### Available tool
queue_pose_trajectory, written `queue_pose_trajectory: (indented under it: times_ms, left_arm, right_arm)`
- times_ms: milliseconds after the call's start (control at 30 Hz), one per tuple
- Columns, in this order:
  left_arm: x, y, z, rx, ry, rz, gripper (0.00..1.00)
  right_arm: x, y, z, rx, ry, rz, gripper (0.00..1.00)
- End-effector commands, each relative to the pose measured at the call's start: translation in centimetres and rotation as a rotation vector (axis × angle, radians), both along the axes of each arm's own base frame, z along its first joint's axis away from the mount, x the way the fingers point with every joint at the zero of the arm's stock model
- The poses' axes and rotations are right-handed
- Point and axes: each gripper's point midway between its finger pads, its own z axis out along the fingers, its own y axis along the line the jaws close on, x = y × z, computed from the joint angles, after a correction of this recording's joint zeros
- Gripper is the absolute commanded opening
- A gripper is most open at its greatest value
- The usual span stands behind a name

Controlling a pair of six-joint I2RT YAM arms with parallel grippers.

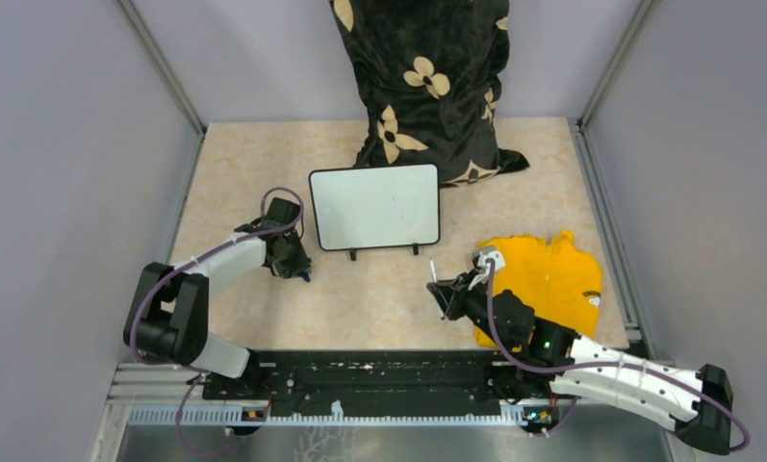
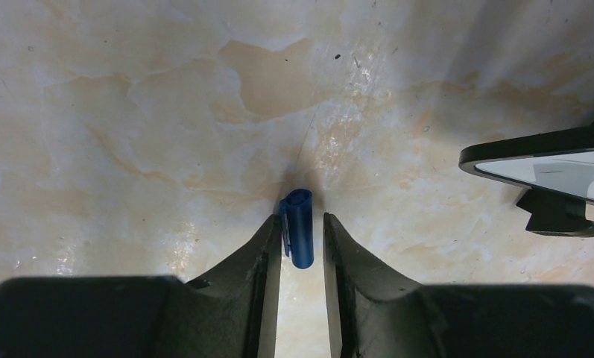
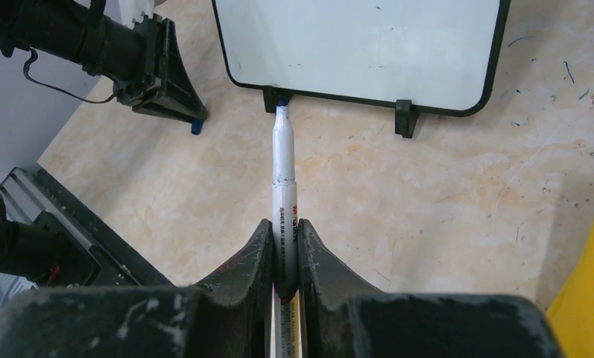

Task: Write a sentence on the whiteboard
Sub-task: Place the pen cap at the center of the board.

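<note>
Blue plastic, the marker cap (image 2: 299, 239) lies on the marbled tabletop (image 2: 130, 112) between the narrowly parted fingers of the left gripper (image 2: 301, 220), with a gap on one side, so it looks loose rather than clamped. To its right, mid-table, stands the whiteboard (image 1: 374, 207), blank, with no sentence on it. Farther right, the right gripper (image 3: 285, 224) is clamped on the uncapped marker (image 3: 282, 156). Its long axis points at the board's lower edge, tip short of the white surface, so writing likely falls to this arm.
</note>
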Motion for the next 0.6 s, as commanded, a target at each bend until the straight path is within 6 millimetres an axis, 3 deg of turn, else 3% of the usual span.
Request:
queue_pose_trajectory:
  times_ms: [0, 167, 300, 433, 567]
  left_arm:
    - [-0.7, 0.0, -1.3, -0.010, 0.044, 0.015, 0.33]
    - [-0.7, 0.1, -1.1, -0.006, 0.034, 0.023, 0.34]
    - [-0.5, 0.4, 0.5, -0.004, -0.020, 0.033, 0.40]
    - [0.5, 0.6, 5.2, -0.026, -0.173, 0.019, 0.54]
    - [1.9, -0.9, 12.0, -0.089, -0.401, -0.135, 0.68]
  right_arm:
    - [-0.1, 0.2, 1.4, 0.043, -0.018, 0.006, 0.00]
    - [-0.2, 0.2, 1.2, 0.048, -0.009, 0.010, 0.00]
    - [-0.4, 0.2, 1.4, 0.047, -0.005, 0.017, 0.00]
    - [-0.7, 0.5, 2.6, 0.062, -0.018, 0.046, 0.00]
    - [-1.2, 1.1, 4.4, 0.059, -0.072, 0.106, 0.00]
